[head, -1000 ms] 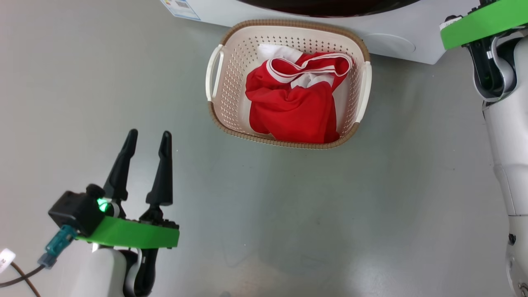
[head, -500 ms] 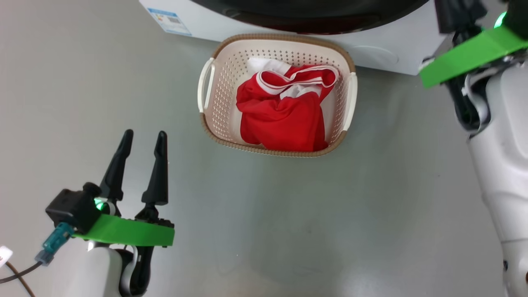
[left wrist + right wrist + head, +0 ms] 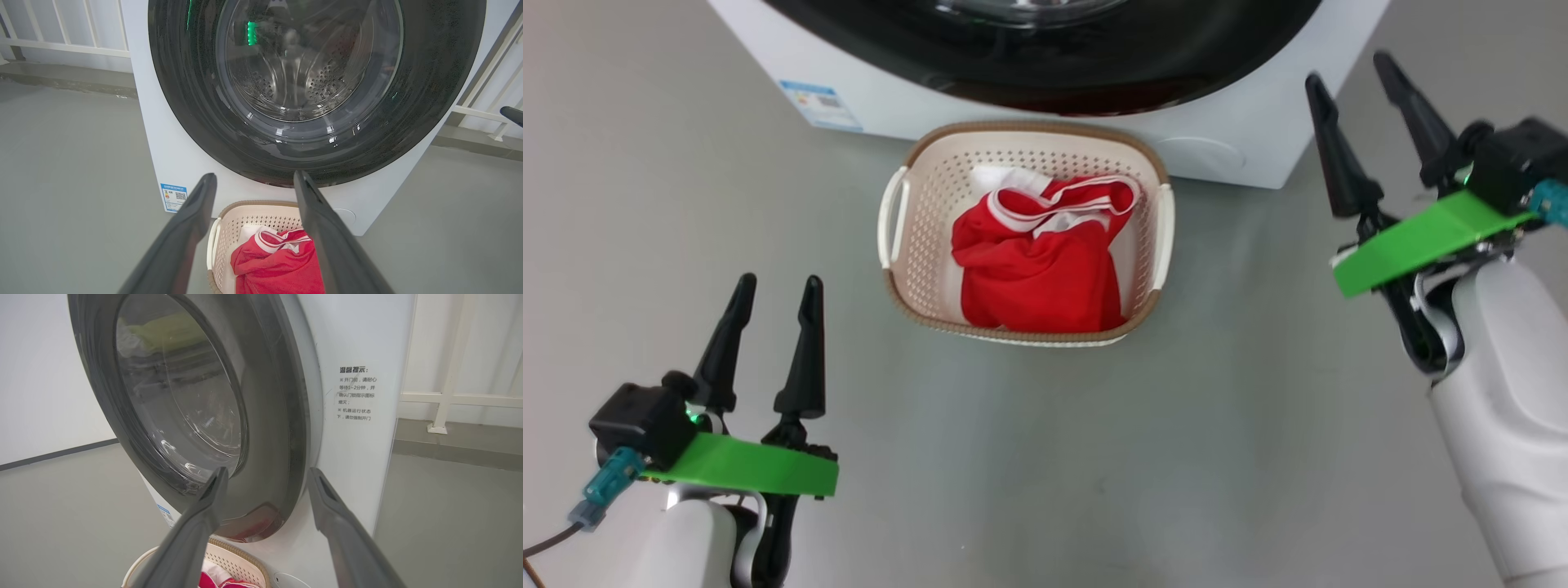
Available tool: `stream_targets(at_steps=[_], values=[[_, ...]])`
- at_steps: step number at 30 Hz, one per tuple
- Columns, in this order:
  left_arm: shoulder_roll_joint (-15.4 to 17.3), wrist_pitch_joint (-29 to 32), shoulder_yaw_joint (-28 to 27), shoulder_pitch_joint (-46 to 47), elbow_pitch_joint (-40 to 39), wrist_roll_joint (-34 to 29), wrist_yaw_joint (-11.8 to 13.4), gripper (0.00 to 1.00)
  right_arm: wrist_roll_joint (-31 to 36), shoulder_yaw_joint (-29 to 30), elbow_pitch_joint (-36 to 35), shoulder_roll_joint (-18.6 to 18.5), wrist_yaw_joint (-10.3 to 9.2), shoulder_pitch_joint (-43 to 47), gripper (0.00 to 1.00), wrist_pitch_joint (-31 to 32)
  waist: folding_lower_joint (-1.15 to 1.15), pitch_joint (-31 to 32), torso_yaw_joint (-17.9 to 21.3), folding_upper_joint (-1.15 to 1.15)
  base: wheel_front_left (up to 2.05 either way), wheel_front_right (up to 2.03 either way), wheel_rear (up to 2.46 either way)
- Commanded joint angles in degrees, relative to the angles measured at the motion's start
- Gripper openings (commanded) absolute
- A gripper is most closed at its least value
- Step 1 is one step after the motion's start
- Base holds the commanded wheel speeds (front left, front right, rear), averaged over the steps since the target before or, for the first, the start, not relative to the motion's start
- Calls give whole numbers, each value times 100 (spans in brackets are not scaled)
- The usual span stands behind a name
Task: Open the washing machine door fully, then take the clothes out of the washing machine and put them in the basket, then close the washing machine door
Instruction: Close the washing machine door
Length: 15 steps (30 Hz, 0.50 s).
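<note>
The washing machine stands at the top of the head view. Its door lies against the front, black rim and glass window facing me; the right wrist view shows the door from the side. The basket sits on the floor right in front of it, with the red clothes piled inside. My left gripper is open and empty at the lower left, away from the basket. My right gripper is open and empty beside the machine's right corner. In the left wrist view the basket and clothes lie low between the fingers.
Grey floor surrounds the basket. A blue label marks the machine's lower left front and a printed notice its front to the right of the door. White railings stand behind the machine on the left and right.
The head camera has tilted up, so more of the washer shows and the basket sits lower. My right arm has dropped back into view with its fingers now apart. The left gripper stays open.
</note>
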<state>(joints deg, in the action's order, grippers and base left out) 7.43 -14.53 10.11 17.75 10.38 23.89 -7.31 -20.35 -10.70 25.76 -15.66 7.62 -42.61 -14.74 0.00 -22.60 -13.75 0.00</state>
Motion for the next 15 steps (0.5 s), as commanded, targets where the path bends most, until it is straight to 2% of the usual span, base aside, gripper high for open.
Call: stream_targets(at_steps=[1, 15], values=[[224, -47, -221, -85, -77, -1, -18, 100, -54, -88, -203, 68, -13, 276, 100, -26, 0, 176, 192, 0, 0, 0, 0], [434, -47, -359, -381, 115, 33, -18, 100, -122, 115, -482, 126, -13, 1296, 100, -26, 0, 623, 664, 0, 0, 0, 0]])
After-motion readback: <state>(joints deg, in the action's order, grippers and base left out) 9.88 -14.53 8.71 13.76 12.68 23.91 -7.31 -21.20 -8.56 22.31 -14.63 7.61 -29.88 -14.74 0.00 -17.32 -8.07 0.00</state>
